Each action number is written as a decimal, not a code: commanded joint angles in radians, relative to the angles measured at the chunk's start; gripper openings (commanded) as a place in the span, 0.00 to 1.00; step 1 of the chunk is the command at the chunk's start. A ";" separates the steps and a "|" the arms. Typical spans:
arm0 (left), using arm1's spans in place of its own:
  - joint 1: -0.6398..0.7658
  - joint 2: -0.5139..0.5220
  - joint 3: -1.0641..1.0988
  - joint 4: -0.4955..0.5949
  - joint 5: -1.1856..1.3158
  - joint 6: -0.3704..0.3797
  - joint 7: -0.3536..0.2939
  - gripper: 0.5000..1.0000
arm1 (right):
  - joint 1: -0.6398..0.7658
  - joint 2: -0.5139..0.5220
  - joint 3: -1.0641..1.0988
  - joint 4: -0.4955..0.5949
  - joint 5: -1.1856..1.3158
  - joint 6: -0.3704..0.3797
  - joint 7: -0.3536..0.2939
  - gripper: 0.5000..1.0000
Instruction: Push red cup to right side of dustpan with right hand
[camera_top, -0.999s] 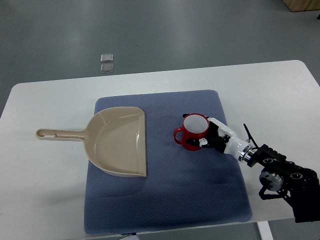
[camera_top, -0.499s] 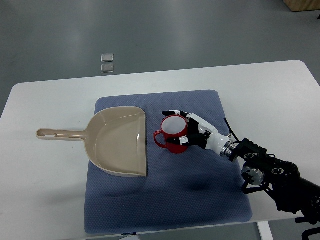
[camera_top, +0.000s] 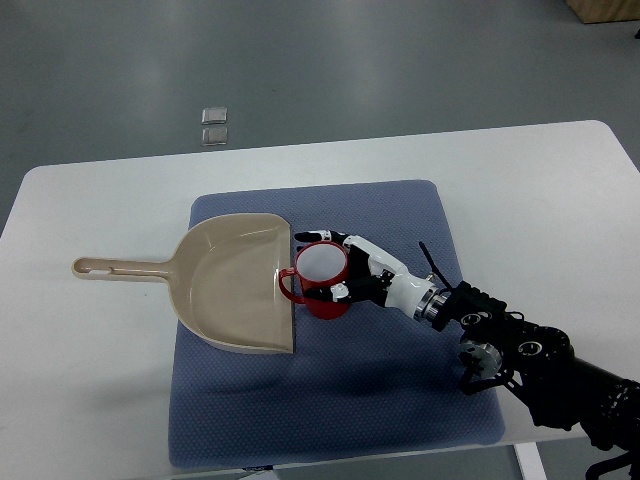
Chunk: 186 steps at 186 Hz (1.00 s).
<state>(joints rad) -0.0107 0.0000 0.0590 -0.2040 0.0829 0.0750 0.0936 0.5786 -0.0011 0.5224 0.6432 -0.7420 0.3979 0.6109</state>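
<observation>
White tabletop (camera_top: 120, 400) fills most of the view, with grey floor beyond its far edge. On it lies a blue textured mat (camera_top: 400, 400), squarish with rounded corners, taking up the middle of the table. A beige plastic dustpan (camera_top: 235, 285) rests on the left part of the mat, its long handle reaching left over the bare table and its straight open edge facing right. From the lower right corner the right arm (camera_top: 540, 365), black and jointed, comes in across the near right corner of the mat and ends in the white and black right hand (camera_top: 365, 280). That hand is cupped against the right side of the red cup (camera_top: 320, 280), fingers (camera_top: 315, 236) curved loosely round its far rim and its near side, pressing rather than gripping as far as can be seen. The cup stands upright on the mat, white inside, just at the right edge of the dustpan, with its handle pointing left and overlapping the dustpan's lip. Two small grey squares (camera_top: 213, 126) lie on the floor past the far side of the table.
</observation>
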 joint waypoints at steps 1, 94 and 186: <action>0.000 0.000 0.001 0.000 0.000 0.000 0.000 1.00 | 0.001 0.001 -0.002 0.001 0.001 -0.001 0.000 0.85; 0.000 0.000 0.001 0.002 0.000 0.000 0.000 1.00 | 0.020 -0.002 0.021 0.050 0.062 0.068 0.000 0.86; 0.000 0.000 0.002 0.002 0.000 0.000 0.000 1.00 | 0.076 -0.056 0.024 0.065 0.401 0.059 -0.005 0.87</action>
<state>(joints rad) -0.0107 0.0000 0.0614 -0.2023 0.0828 0.0754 0.0936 0.6428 -0.0517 0.5446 0.7179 -0.4384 0.4697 0.6109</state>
